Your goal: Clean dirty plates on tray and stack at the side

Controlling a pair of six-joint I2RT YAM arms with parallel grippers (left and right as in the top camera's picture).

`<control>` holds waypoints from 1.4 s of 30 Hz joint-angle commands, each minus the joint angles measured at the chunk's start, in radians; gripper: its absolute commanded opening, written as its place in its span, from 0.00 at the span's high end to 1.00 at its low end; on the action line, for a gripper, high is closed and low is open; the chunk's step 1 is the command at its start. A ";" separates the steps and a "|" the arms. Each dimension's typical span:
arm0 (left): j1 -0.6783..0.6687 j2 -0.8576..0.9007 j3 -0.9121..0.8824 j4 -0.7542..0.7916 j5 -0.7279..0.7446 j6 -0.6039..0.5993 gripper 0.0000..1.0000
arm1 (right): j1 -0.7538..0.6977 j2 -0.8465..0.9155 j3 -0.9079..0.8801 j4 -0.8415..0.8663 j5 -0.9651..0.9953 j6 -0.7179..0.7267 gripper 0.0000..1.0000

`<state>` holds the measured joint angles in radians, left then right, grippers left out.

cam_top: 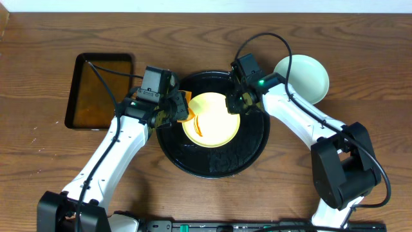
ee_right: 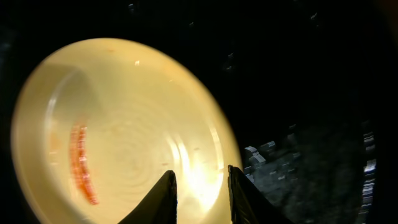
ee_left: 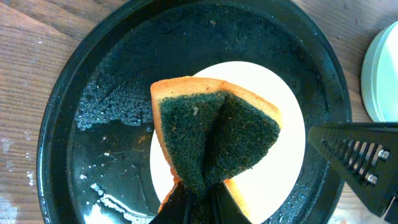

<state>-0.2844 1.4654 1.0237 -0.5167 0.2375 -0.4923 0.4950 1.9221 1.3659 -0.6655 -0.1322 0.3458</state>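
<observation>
A pale yellow plate (cam_top: 209, 122) lies on the large round black tray (cam_top: 212, 161). It bears an orange-red sauce smear (ee_right: 81, 162) near its rim. My left gripper (cam_top: 174, 111) is shut on a folded orange-and-green sponge (ee_left: 211, 137), held over the plate's left side (ee_left: 280, 168). My right gripper (ee_right: 202, 193) straddles the plate's right rim (ee_right: 112, 112), one finger inside and one outside, not yet closed on it. It also shows in the overhead view (cam_top: 235, 102). Mint-blue plates (cam_top: 302, 77) sit stacked on the table to the right of the tray.
A smaller rectangular black tray with a brownish inside (cam_top: 100, 90) lies at the left. The round tray's floor (ee_left: 112, 81) is wet with suds. The mint stack's edge (ee_left: 382, 74) shows just beyond the tray rim.
</observation>
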 commanded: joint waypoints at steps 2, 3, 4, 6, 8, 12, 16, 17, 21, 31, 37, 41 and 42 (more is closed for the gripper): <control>-0.002 0.001 0.013 -0.021 -0.002 0.020 0.93 | -0.014 0.011 0.006 -0.004 0.082 -0.138 0.74; -0.002 0.001 0.013 -0.025 -0.002 0.020 0.93 | -0.016 0.018 0.006 -0.003 0.082 -0.146 0.74; -0.002 0.001 0.013 -0.026 -0.002 0.020 0.93 | -0.018 0.028 0.006 0.000 0.082 -0.155 0.75; -0.002 0.001 0.013 -0.024 -0.002 0.020 0.93 | -0.021 0.048 0.006 0.001 0.077 -0.169 0.74; -0.002 0.001 0.013 -0.024 -0.002 0.019 0.93 | -0.023 0.078 0.006 0.001 0.071 -0.172 0.74; -0.002 0.001 0.013 -0.024 -0.002 0.019 0.92 | -0.023 0.131 0.006 0.015 -0.041 -0.228 0.74; -0.002 0.001 0.013 -0.025 -0.002 0.019 0.92 | -0.024 0.155 0.006 0.022 -0.074 -0.238 0.75; -0.002 0.001 0.013 -0.025 -0.002 0.019 0.93 | -0.024 0.158 0.006 0.020 -0.067 -0.230 0.80; -0.011 0.001 0.012 -0.023 -0.002 -0.015 0.93 | -0.024 0.160 0.006 -0.002 -0.006 -0.153 0.99; -0.096 0.081 0.012 0.035 -0.006 -0.082 0.93 | -0.022 0.160 0.006 -0.032 -0.007 0.017 0.99; -0.126 0.216 0.012 0.127 -0.005 -0.192 0.92 | -0.022 0.160 0.006 -0.033 -0.011 0.053 0.99; -0.147 0.299 0.012 0.201 0.035 -0.256 0.92 | -0.022 0.160 0.006 -0.031 -0.011 0.140 0.99; -0.153 0.314 0.012 0.216 0.040 -0.266 0.93 | -0.022 0.160 0.006 -0.029 -0.010 0.148 0.99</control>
<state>-0.4179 1.7416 1.0233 -0.3302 0.2455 -0.6827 0.4744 2.0541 1.3846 -0.6945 -0.1753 0.4053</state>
